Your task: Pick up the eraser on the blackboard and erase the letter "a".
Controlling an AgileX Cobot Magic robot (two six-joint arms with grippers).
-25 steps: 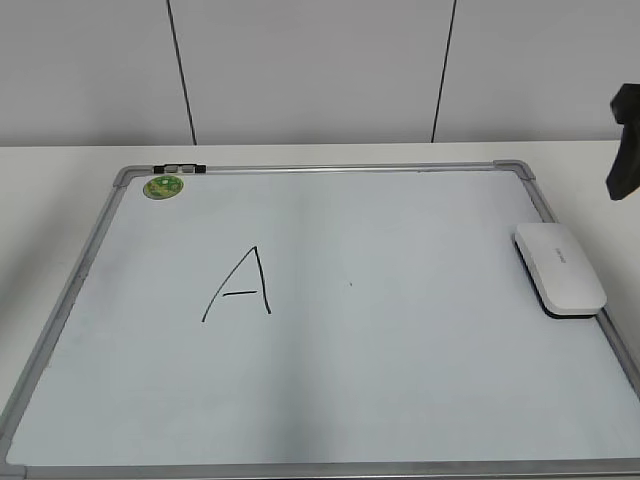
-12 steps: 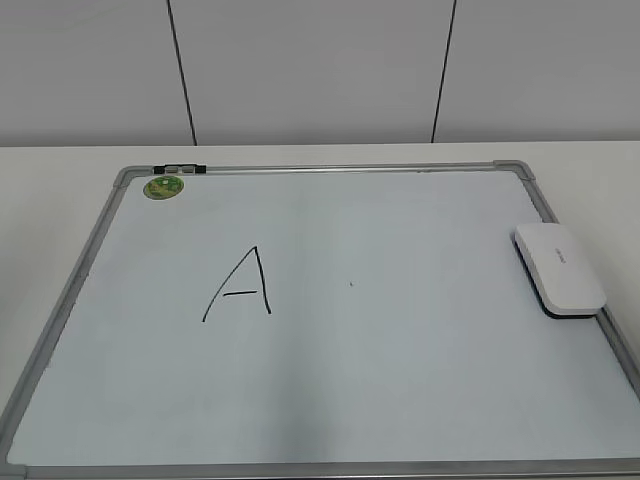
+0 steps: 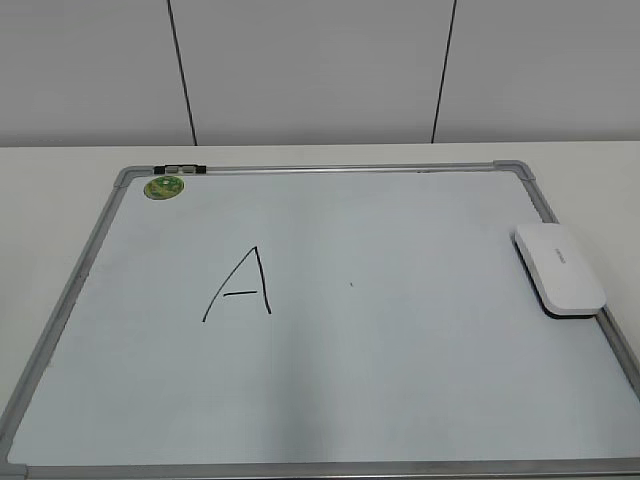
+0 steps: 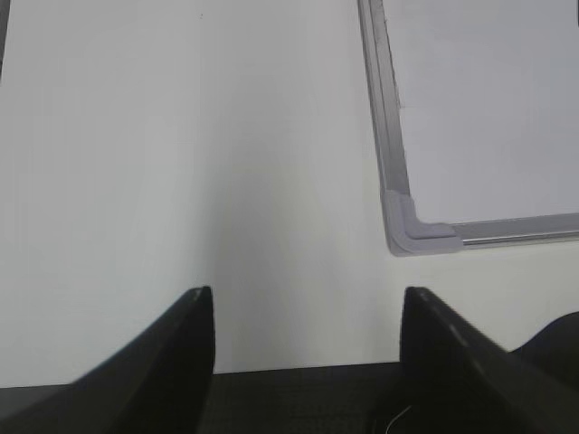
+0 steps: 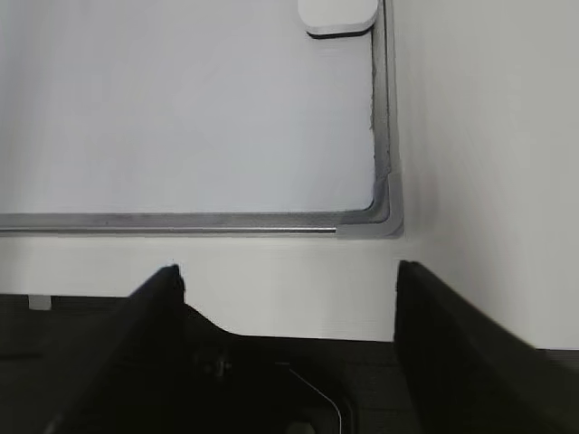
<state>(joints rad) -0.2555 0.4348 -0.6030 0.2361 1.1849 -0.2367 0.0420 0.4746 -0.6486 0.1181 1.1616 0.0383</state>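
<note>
Eraser [image 3: 560, 269] sits on the whiteboard [image 3: 400, 380] at its right edge, just beside the grey frame, well apart from both my grippers. In the right wrist view only the eraser's near end [image 5: 337, 15] shows at the top, far up the board from my right gripper [image 5: 288, 271], which hangs over bare white table [image 5: 479, 136] just off the board's near right corner. My left gripper [image 4: 308, 294] is over table too, left of the board's near left corner piece [image 4: 412, 231].

Both grippers: dark fingers spread wide, nothing between them, holding nothing.

Eraser is a smooth white rounded-rectangle slab with a thin dark base and faint grey print on top. Board surface is glossy white, frame brushed grey metal, corners rounded grey pieces.

Only the exterior view shows the writing: a large black capital "A" [image 3: 240, 285] left of centre, and a tiny dark speck [image 3: 350, 284] to its right. No lowercase "a" legible there. Green round sticker [image 3: 164, 186] at the far left corner, also exterior only. No arms visible in the exterior view.
</note>
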